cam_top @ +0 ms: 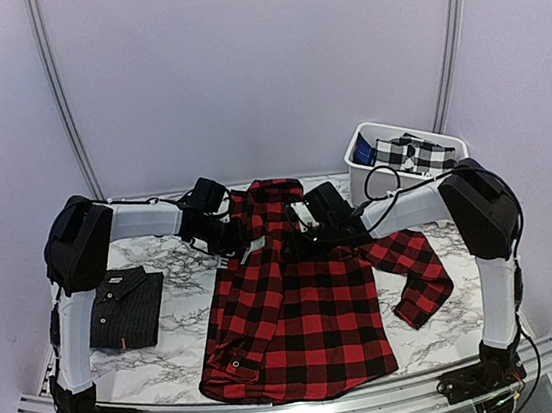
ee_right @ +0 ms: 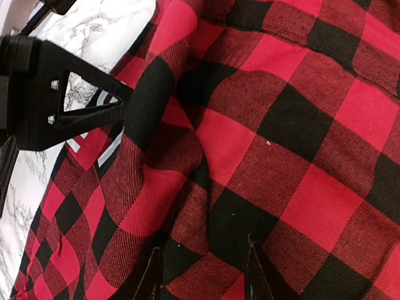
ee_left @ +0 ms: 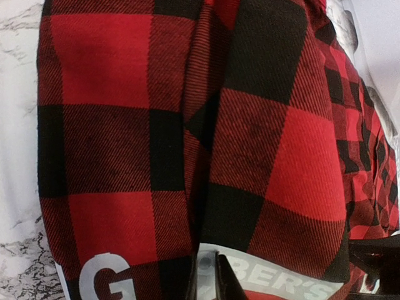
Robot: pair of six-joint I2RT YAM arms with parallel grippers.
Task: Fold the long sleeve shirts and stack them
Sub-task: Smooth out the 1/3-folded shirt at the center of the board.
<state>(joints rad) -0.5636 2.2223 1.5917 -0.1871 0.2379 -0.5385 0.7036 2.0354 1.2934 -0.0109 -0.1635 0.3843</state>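
Tension matters: the red-and-black buffalo-check flannel shirt [cam_top: 289,316] lies spread mid marble tabletop [cam_top: 178,271], its far-left shoulder pinched in the left jaws. The right jaws, apart over cloth, should close level before folding.

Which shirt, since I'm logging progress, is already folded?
The black pinstriped shirt at the left: a compact folded rectangle, whereas the red-and-black flannel shirt lies spread out, one sleeve extended.

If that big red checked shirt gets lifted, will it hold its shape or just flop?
Most likely it flops: the red checked shirt bunches into folds where the left hand pinches it. Its outstretched sleeve would probably dangle and drag. The woven cloth looks grippy, so slipping free seems unlikely.
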